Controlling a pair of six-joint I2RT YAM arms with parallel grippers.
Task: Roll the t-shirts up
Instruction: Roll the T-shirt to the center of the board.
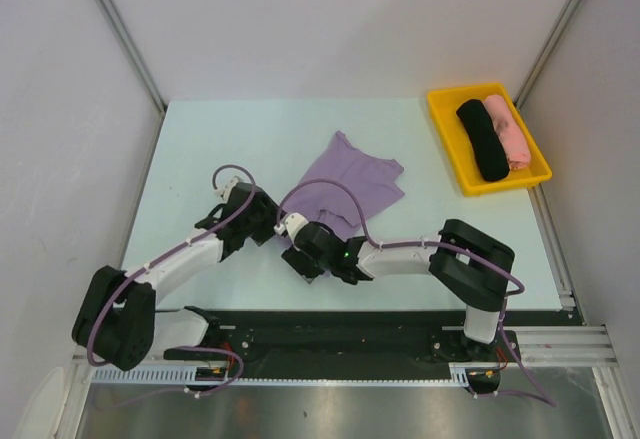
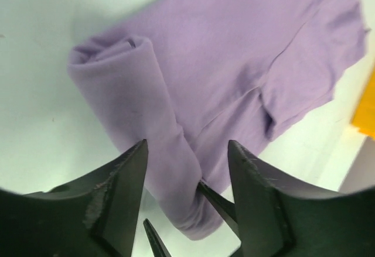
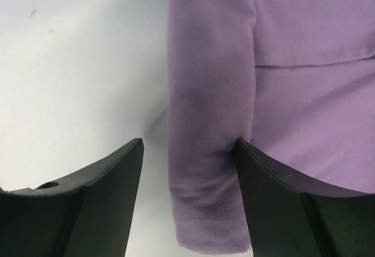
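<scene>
- Two pincers tend one garment: the lavender t-shirt [image 1: 350, 184] lies on the bench [image 1: 210, 149]. Its near end is wound into a roll [image 2: 126, 87] under both pincers, and the rest lies flat ahead of them.
- The left pincer [image 2: 186, 143] stands spread, its fingers straddling one end of the roll. Cloth runs between them with a gap on one side, so I judge nothing is pinched.
- The right pincer [image 3: 188, 143] is spread too, over the other end. One finger touches the roll's edge and the other stands apart from it, with bare bench between.
- The step in hand looks like taking a fresh hold and turning the roll onward, away from the pincers and onto the flat cloth.
- To do it well, both pincers should close at matching spots, each just inside its end of the roll, so the roll advances square and not skewed.
- The fingers should reach under the outer wrap only. Digging deeper would drag the inner turns loose.
- The far end in the left wrist view shows an open spiral, so that side wants a firmer tuck before the next turn.
- A folded sleeve edge lies ahead of the right pincer. Rolled over carelessly, it could bunch.
- Well beyond the right pincer, a yellow tray [image 1: 445, 119] holds a black bundle [image 1: 482, 141] and a pink bundle [image 1: 507, 129], side by side and touching.
</scene>
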